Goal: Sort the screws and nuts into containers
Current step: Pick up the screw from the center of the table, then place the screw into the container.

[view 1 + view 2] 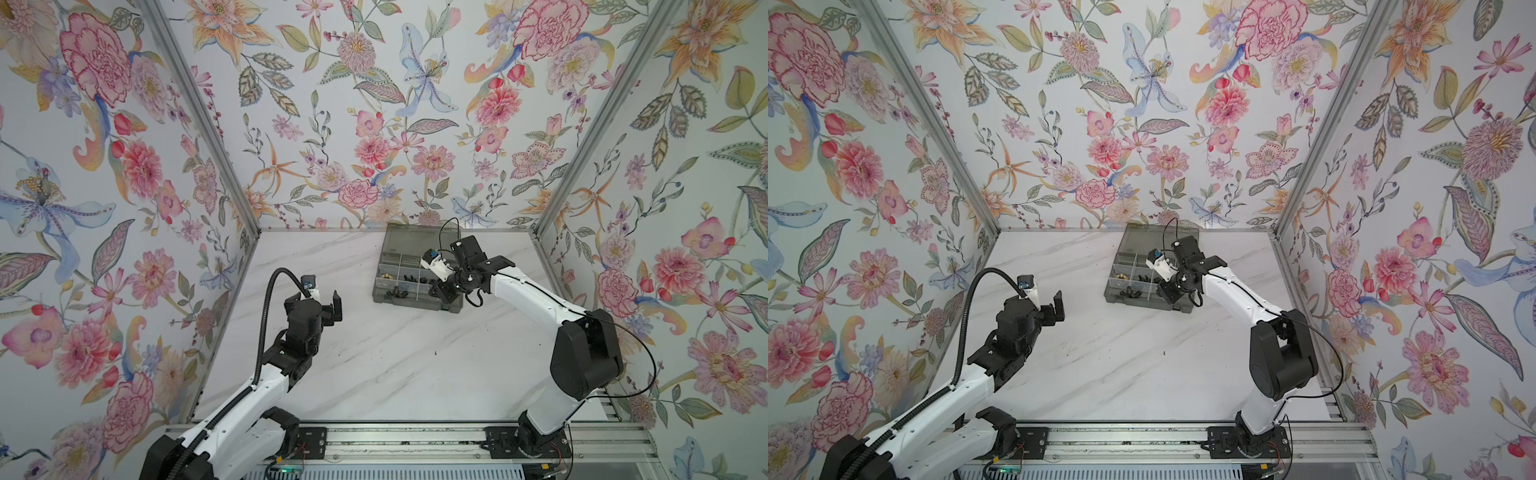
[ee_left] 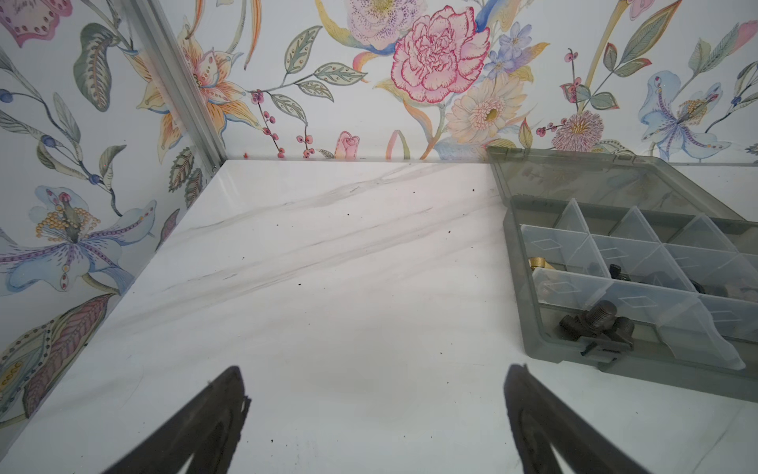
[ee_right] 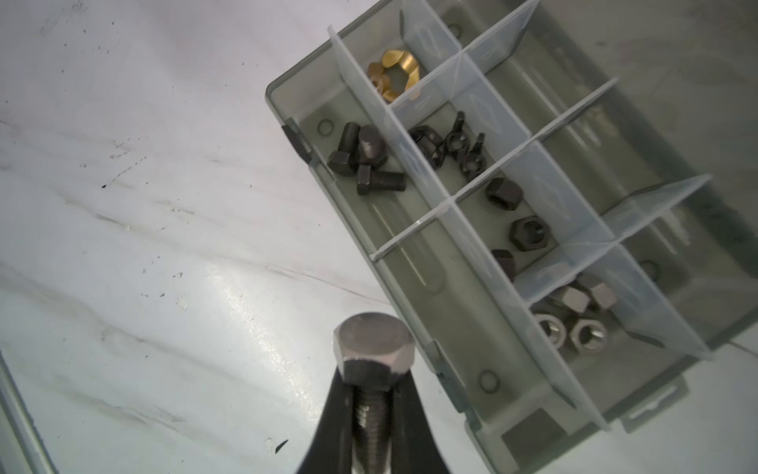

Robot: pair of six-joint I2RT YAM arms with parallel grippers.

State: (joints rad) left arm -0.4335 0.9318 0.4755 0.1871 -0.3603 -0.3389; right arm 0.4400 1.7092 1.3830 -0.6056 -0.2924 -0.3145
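gripping the silver bolt [image 3: 374,357] by its threaded shank, the right gripper [image 3: 373,394] was clamped on it; its long axis ran straight out from the gripper, hex head pointing outward, just beside the long wall of the organiser box [image 3: 287,102]; the left gripper [image 2: 375,369] stood with jaws wide apart over the marble table [image 2: 328,266], well apart from the box.

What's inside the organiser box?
The organiser box holds black bolts, brass pieces, black wing nuts, black nuts and silver nuts, each kind in its own compartment. The far row looks empty, but dividers partly cover it.
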